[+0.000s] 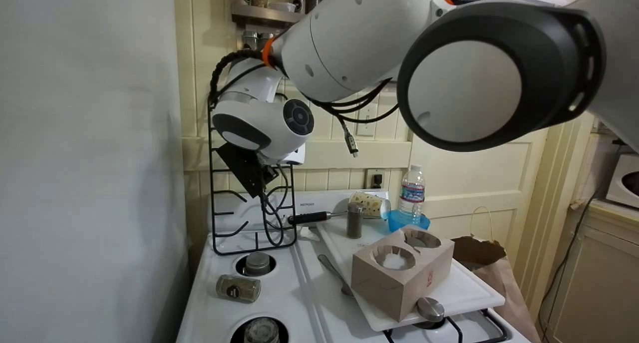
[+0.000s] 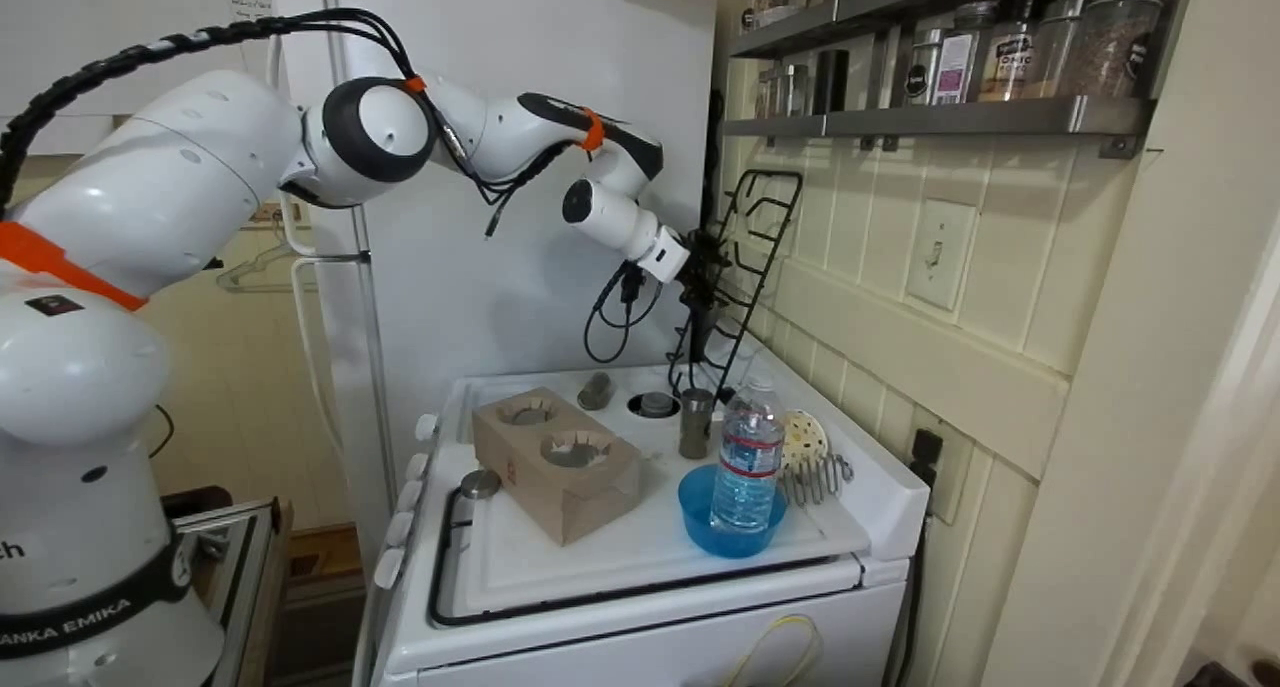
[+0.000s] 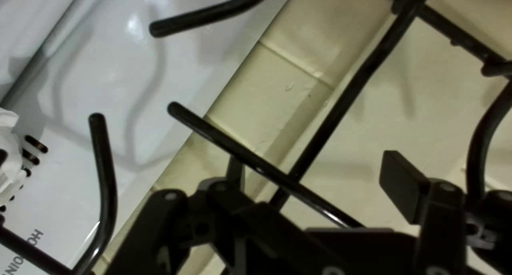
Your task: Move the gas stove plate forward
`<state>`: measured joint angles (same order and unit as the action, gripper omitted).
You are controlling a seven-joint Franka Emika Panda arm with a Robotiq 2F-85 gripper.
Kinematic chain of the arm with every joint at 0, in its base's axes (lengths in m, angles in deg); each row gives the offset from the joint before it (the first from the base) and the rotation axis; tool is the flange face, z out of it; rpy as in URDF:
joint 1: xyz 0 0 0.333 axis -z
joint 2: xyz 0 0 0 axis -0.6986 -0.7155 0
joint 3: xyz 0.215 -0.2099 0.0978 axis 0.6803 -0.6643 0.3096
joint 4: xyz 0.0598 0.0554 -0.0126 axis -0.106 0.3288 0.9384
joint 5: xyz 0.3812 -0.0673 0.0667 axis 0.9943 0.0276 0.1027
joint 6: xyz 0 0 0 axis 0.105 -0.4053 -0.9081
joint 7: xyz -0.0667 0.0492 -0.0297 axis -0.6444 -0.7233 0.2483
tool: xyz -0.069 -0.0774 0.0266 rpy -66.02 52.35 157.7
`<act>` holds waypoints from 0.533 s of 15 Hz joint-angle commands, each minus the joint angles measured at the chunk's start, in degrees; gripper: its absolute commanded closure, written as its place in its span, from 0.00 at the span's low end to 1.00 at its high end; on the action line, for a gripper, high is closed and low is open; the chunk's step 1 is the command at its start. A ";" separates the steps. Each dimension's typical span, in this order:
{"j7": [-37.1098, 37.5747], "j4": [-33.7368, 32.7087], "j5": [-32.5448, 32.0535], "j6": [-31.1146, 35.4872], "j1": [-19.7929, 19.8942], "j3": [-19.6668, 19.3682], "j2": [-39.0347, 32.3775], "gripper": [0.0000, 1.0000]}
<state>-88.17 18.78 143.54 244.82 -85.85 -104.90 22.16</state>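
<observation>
The gas stove plate, a black grate of thin bars with inward prongs, stands upright and leans back at the rear of the stove. It shows in both exterior views point(image 1: 224, 213) point(image 2: 762, 285) and crosses the wrist view point(image 3: 260, 167). My gripper point(image 3: 318, 179) is open, with its fingers spread on either side of a prong. The bar runs between the fingers toward the palm, and I see no finger closed on it. In both exterior views the gripper point(image 1: 262, 175) point(image 2: 705, 267) is at the grate's middle height; its fingertips are hard to make out there.
A grey-brown block with round holes point(image 1: 382, 280) sits on a white board point(image 1: 474, 288). A bottle point(image 2: 748, 467) stands in a blue bowl point(image 2: 695, 517). An upright jar point(image 1: 354, 222), a lying jar point(image 1: 238, 288) and burner caps point(image 1: 258, 263) are near. A wall shelf point(image 2: 980, 117) hangs above.
</observation>
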 commanded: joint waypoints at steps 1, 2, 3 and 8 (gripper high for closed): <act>-2.56 2.83 0.00 4.25 2.46 5.64 4.34 0.00; -2.96 3.19 0.38 5.36 2.92 6.57 5.10 0.00; -3.11 3.74 0.67 6.10 3.09 7.02 5.94 0.00; -4.08 9.94 1.53 7.50 3.50 9.46 11.81 0.00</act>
<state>-90.08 22.20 143.81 251.71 -82.75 -97.79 28.47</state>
